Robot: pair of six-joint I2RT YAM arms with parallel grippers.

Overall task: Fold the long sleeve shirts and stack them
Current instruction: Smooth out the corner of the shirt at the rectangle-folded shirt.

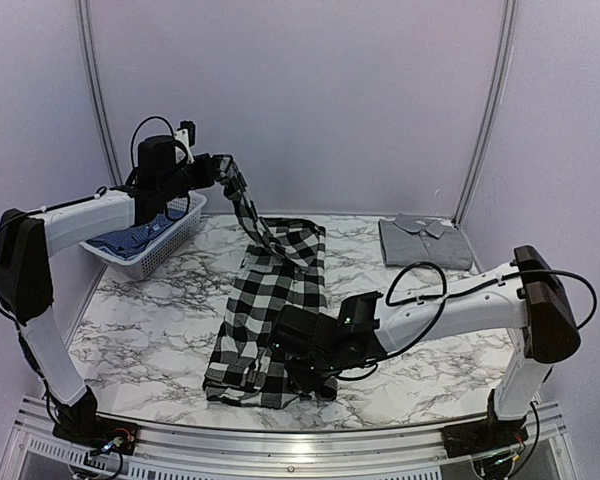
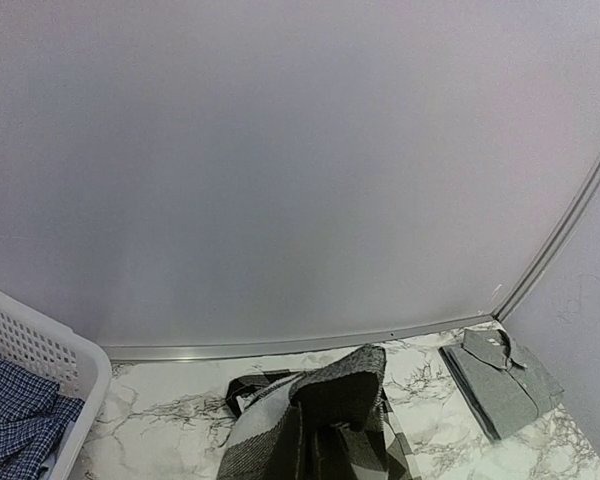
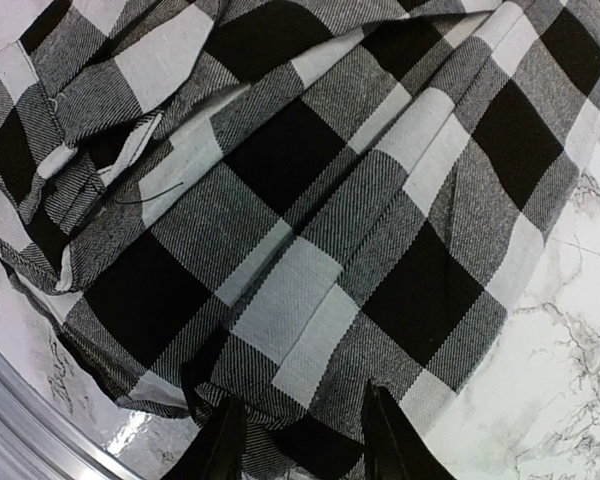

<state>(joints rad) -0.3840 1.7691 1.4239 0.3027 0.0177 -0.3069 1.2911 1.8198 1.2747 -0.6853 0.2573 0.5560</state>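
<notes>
We note a white marble-patterned table (image 1: pixel 140 330). On it, at centre, lies the checked shirt (image 1: pixel 270 300), soft cloth in large black, white and grey squares, with a twill weave that shows plainly at close range (image 3: pixel 310 230). Its body forms a long, roughly folded strip running from 12 o'clock to 6 o'clock, creased and uneven along the near hem. One part rises off the table toward 10 o'clock, stretched taut in the air. At 10 o'clock a white slatted basket (image 1: pixel 170 245) sits on the table's edge and holds blue checked cloth (image 1: pixel 135 238). At 2 o'clock a grey folded shirt (image 1: pixel 425 240) lies flat, collar up, well apart from the checked one. The left gripper (image 1: pixel 223 168), raised above the basket, is clamped on the lifted part of the checked shirt. The right gripper (image 3: pixel 302 405) sits low at the shirt's 6 o'clock end, its fingers (image 3: pixel 385 440) partly spread over the hem.
</notes>
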